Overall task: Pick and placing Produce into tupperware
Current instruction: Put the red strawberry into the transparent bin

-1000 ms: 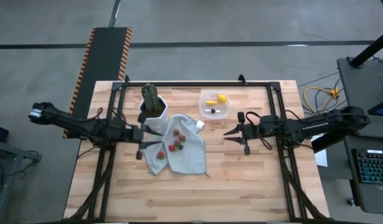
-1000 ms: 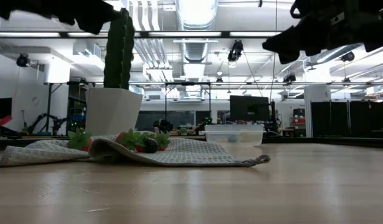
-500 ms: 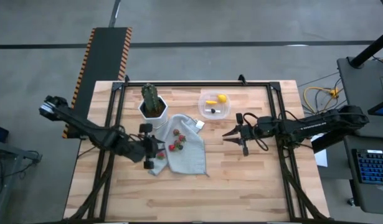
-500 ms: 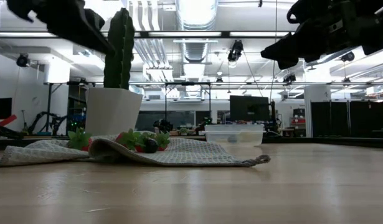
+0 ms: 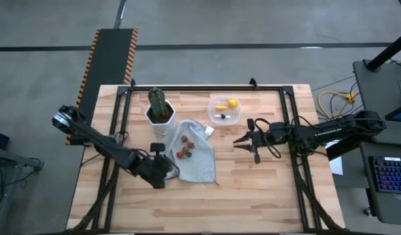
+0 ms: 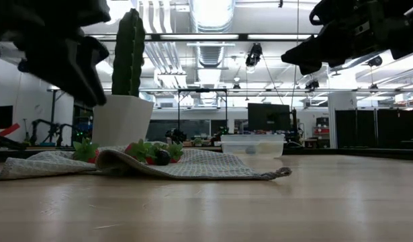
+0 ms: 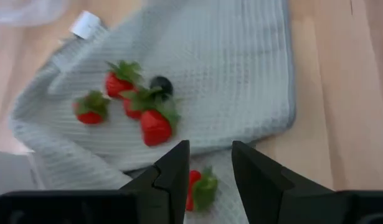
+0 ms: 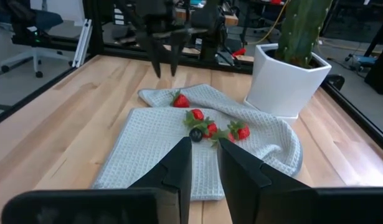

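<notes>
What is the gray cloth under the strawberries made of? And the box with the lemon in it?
The gray cloth looks like woven fabric, matte, with a waffle pattern of little squares and soft folds. The box looks like clear, glossy plastic: the lemon and the table show through it.

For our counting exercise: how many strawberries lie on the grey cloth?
5: four clustered mid-cloth, one at its edge beneath the left pincer. More may be hidden.
</notes>
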{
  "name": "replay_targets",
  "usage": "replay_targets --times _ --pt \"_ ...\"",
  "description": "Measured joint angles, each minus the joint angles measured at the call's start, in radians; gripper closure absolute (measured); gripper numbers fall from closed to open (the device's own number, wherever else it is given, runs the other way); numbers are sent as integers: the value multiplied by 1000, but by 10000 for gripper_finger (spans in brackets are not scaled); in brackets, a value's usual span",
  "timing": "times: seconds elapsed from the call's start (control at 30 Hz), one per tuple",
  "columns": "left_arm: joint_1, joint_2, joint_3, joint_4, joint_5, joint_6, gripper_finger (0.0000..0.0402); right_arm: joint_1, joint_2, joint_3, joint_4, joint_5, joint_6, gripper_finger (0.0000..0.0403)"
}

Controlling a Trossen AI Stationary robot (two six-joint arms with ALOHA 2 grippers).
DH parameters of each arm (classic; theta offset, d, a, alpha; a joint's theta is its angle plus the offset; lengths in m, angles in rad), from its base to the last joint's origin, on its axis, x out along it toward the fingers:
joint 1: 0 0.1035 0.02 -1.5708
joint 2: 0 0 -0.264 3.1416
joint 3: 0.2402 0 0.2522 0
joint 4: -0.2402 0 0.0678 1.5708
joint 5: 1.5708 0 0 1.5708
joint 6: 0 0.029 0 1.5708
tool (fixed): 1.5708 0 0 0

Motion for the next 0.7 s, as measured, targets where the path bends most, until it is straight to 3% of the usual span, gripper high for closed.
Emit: replay_targets --times 0.27,0.7 --pt "-39 130 43 -92 8 -35 295 0 0 0 -1 0 0 339" --pt "-39 199 56 -111 -13 -62 295 0 0 0 0 0 0 337"
